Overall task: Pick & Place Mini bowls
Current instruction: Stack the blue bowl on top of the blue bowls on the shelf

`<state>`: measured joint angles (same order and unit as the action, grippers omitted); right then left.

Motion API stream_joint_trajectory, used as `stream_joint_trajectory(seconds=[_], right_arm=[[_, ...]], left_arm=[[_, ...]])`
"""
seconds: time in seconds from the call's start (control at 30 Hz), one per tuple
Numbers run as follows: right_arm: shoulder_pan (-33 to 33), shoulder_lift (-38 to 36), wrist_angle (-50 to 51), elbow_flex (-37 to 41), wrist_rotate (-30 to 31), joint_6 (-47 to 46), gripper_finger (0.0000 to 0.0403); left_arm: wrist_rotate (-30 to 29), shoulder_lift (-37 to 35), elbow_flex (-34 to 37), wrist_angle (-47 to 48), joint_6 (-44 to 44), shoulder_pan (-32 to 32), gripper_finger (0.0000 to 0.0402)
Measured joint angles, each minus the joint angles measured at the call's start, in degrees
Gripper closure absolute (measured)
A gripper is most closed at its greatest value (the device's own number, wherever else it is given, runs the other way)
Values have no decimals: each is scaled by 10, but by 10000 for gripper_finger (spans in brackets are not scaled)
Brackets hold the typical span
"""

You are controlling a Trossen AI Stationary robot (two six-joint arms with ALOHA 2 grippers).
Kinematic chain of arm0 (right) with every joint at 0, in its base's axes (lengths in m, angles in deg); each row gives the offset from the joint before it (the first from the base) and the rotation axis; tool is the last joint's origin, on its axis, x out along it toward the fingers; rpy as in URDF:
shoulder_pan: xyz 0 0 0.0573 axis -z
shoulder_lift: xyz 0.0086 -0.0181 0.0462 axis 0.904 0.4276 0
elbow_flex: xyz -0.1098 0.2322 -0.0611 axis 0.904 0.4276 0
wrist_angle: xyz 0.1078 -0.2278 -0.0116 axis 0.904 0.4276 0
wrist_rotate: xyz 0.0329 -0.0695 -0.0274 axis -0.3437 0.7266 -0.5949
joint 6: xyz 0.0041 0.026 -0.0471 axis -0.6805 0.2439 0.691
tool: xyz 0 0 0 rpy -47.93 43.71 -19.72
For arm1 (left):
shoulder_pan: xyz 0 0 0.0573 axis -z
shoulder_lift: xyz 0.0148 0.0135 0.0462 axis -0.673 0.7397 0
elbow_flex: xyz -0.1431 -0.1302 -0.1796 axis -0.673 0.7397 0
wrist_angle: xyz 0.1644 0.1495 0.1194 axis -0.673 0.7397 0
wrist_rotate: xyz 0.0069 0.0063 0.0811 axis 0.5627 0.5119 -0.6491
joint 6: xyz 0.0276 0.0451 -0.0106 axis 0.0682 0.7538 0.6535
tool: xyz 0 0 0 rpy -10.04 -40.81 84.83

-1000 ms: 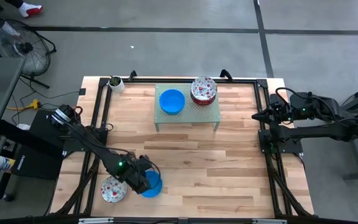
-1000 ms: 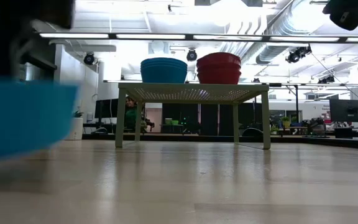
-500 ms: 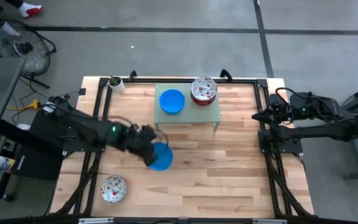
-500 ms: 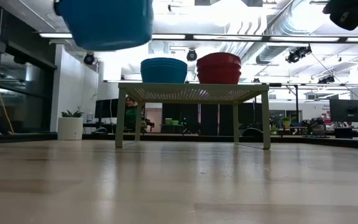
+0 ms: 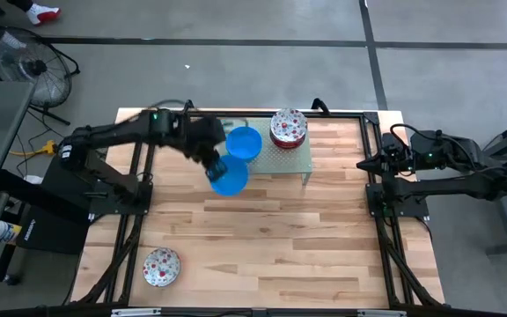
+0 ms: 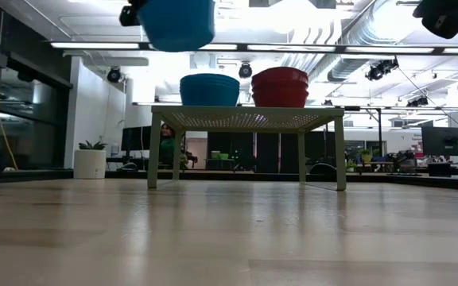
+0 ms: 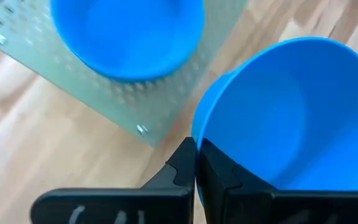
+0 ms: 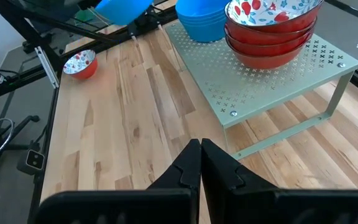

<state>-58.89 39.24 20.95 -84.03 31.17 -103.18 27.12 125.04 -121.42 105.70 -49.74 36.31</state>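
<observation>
Moved up beside the blue stack [image 5: 244, 143], left tool [image 7: 196, 163] stays clamped on a blue bowl [image 5: 229, 177].

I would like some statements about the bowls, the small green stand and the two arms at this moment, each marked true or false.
1. The left gripper holds a blue bowl by its rim, fingers shut on it. True.
2. The carried bowl rests on the wooden table. False: the low view shows it in the air, higher than the stand.
3. A stack of blue bowls sits on the green stand. True.
4. The red floral bowls on the stand are left of the blue stack. False: they are right of it.
5. One floral bowl stands alone near the table's front left corner. True.
6. The right gripper holds a bowl. False: it is shut and empty.
</observation>
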Motion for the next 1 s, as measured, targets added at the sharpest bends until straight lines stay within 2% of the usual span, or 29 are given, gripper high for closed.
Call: stream_joint_trajectory(seconds=[0.27,0.53,0.7,1.0], right_arm=[[0,0,0,0,0,7,402],[0,0,0,0,0,16,403],[0,0,0,0,1,17,403],[0,0,17,0,2,16,402]], left_arm=[[19,5,-36,-30,48,-115,402],[41,37,-37,-104,51,-183,401],[81,69,-37,-128,61,-209,401],[63,82,-37,-101,63,-210,401]])
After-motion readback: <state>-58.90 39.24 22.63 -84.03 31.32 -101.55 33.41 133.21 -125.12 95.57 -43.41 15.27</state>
